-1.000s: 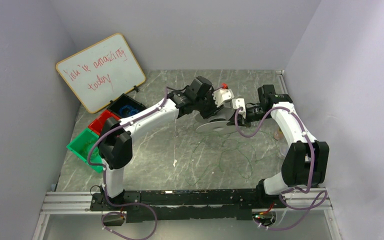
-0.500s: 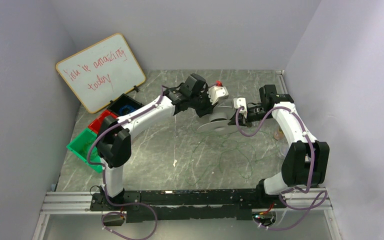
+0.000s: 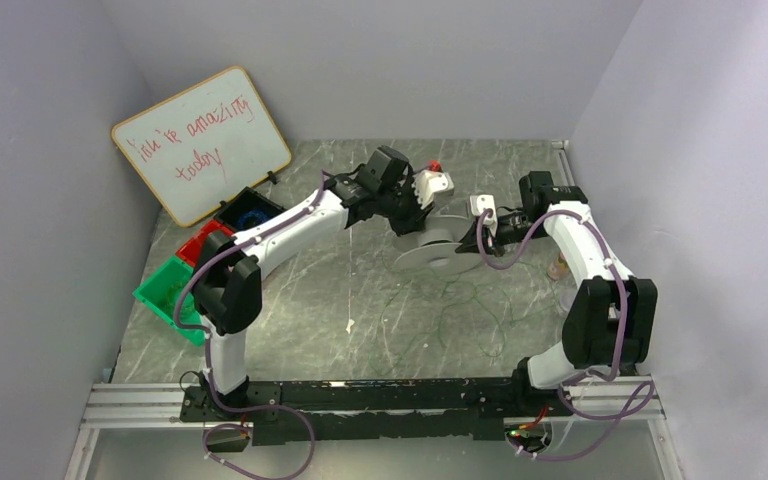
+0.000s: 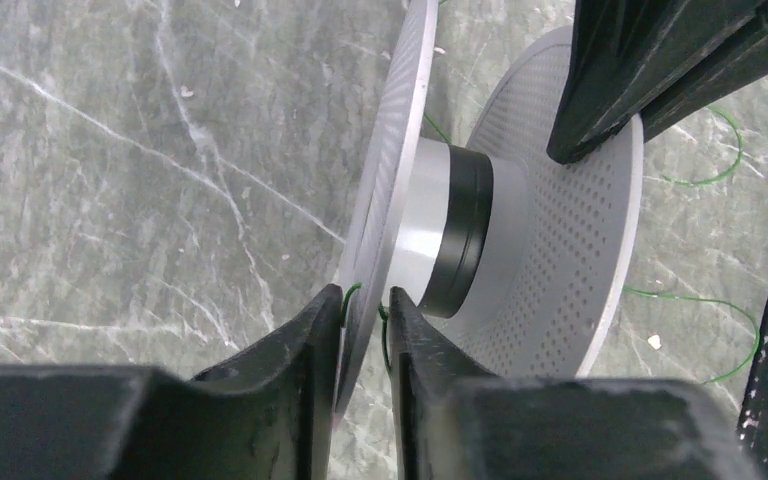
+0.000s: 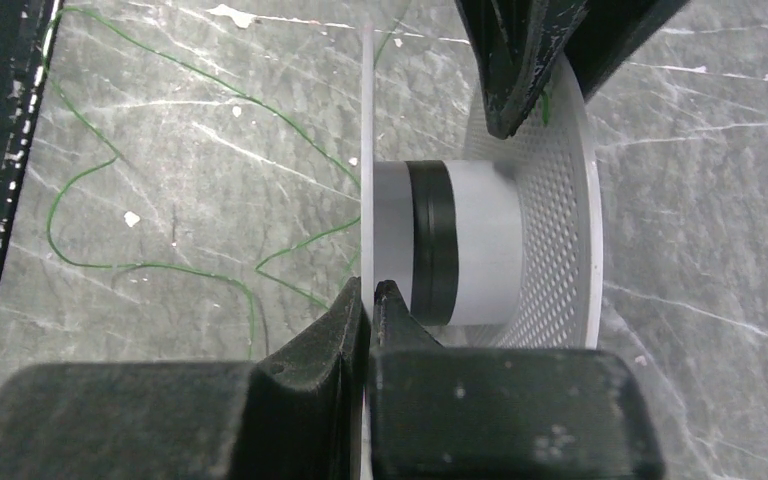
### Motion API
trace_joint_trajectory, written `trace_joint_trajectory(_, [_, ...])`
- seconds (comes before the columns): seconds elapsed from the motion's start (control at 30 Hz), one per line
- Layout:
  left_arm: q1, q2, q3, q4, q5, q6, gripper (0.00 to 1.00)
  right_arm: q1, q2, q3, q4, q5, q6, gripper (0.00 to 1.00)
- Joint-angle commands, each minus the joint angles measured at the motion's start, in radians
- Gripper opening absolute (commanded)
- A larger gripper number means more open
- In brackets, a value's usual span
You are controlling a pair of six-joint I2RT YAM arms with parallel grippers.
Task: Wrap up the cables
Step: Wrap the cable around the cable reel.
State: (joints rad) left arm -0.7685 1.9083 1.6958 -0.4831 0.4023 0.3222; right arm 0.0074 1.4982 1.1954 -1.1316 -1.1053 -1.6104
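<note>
Left wrist: left gripper [image 4: 365,297] pinches the spool [image 4: 430,240] (cables [image 4: 695,299] loose).

Loose cables [image 3: 465,300] on table [image 3: 290,290] just before spool [image 3: 430,247], bins [image 3: 175,290] at left edge, whiteboard [image 3: 200,140] behind them.

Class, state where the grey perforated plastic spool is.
Top view: the grey perforated plastic spool is mid-table, gripped between the left hand and right hand, with loose green wire lying nearer the bases.

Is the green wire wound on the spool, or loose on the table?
Loose. The green wire lies in strands on the table, and the core of the spool shows only grey and a black band, no green turns.
</note>
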Motion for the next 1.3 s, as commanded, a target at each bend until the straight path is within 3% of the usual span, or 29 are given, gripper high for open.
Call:
trace_joint_trajectory(0.0, [0.023,-0.057,0.018,0.016,0.127,-0.081,0.38,-0.003,-0.008,0.029,-0.017,-0.074,-0.061,0.0])
trace_joint_trajectory(0.23, [0.097,-0.148,0.014,-0.002,0.31,-0.067,0.82,-0.001,-0.096,-0.081,0.075,0.005,-0.121,0.0])
trace_joint_trajectory(0.3, [0.114,-0.175,0.008,-0.003,0.332,-0.06,0.86,-0.001,-0.123,-0.115,0.116,0.032,-0.131,0.0])
trace_joint_trajectory(0.57, [0.12,-0.235,-0.03,-0.005,0.226,0.014,0.89,0.017,-0.248,-0.337,0.365,0.156,-0.199,0.0])
trace_joint_trajectory(0.73, [0.069,-0.251,-0.063,-0.05,0.236,0.126,0.88,0.026,-0.312,-0.429,0.522,0.178,-0.155,0.0])
trace_joint_trajectory(0.83, [0.026,-0.245,-0.071,-0.116,0.276,0.238,0.87,0.028,-0.289,-0.389,0.443,0.16,-0.187,0.0])
trace_joint_trajectory(0.97, [-0.018,-0.229,-0.081,-0.153,0.209,0.355,0.83,0.028,-0.263,-0.354,0.381,0.152,-0.216,0.0])
trace_joint_trajectory(1.27, [-0.028,-0.196,-0.089,-0.115,0.091,0.406,0.78,0.027,-0.189,-0.227,0.131,0.068,-0.313,0.0])
